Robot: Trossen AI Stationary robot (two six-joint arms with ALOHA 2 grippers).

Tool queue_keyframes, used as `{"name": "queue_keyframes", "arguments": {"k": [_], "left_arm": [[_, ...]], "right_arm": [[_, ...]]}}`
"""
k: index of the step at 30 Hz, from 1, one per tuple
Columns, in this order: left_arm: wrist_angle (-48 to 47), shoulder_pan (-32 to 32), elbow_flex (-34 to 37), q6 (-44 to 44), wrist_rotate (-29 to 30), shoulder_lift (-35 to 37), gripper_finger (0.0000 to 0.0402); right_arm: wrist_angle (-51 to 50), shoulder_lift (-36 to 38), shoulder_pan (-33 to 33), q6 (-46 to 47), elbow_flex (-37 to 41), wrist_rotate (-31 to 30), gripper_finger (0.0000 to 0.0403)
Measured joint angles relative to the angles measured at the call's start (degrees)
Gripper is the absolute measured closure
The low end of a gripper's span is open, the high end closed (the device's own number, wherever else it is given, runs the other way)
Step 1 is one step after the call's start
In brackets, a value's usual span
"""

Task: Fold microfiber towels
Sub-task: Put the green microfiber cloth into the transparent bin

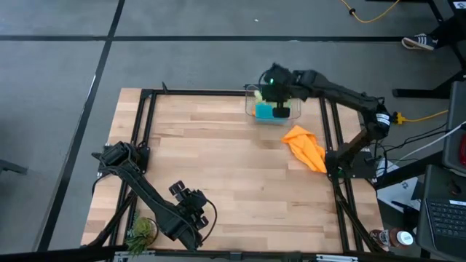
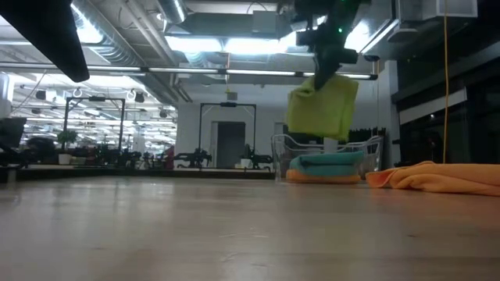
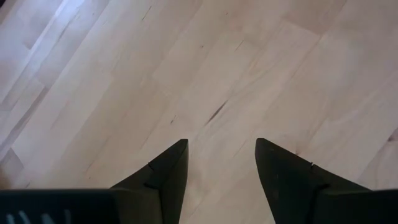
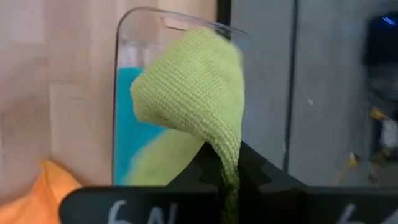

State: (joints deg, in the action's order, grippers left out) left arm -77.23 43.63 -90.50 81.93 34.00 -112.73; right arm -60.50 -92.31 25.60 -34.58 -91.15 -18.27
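Towels first: I have the lime green towel [image 2: 322,106] pinched in the right gripper [image 4: 229,177], jaws clamped tight on its top edge, so it hangs in the air above the clear plastic bin [image 2: 283,148] at the far side of the table [image 1: 218,175]. In the bin I can see the teal-blue towel [image 2: 328,161] lying on top of an orange towel [image 2: 301,176]. A second orange towel [image 1: 306,145] lies crumpled on the wood just beside the bin, on the right arm's side. My left gripper [image 3: 221,158] waits low over bare wood near the front edge, jaws apart and holding nothing.
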Motion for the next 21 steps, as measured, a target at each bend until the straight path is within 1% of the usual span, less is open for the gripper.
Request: {"name": "queue_keyframes", "arguments": {"k": [2, 4, 5, 10, 14, 17, 21], "left_arm": [[0.0, 0.0, 0.0, 0.0, 0.0, 0.0, 0.0223], [0.0, 0.0, 0.0, 0.0, 0.0, 0.0, 0.0223], [0.0, 0.0, 0.0, 0.0, 0.0, 0.0, 0.0223], [-0.1, -0.5, 0.0, 0.0, 0.0, 0.0, 0.0223], [-0.1, -1.5, 0.0, 0.0, 0.1, 0.0, 0.0223], [-0.1, -2.2, 0.0, 0.0, 0.1, 0.0, 0.0223], [-0.1, -3.0, 0.0, 0.0, 0.1, 0.0, 0.0223]], "right_arm": [[0.6, -0.4, 3.3, -4.5, 0.0, 5.0, 0.0391], [1.4, -1.2, 6.2, -6.9, 0.0, 10.6, 0.0391], [1.3, -1.7, 7.4, -7.9, 0.0, 12.4, 0.0391], [1.2, -5.2, 12.6, -12.8, 0.0, 16.6, 0.0391], [3.0, -8.1, 15.5, -15.9, 0.0, 15.4, 0.0391], [3.8, -9.0, 17.4, -20.1, 0.0, 15.2, 0.0391], [6.0, -9.1, 19.6, -24.6, 0.0, 10.8, 0.0391]]}}
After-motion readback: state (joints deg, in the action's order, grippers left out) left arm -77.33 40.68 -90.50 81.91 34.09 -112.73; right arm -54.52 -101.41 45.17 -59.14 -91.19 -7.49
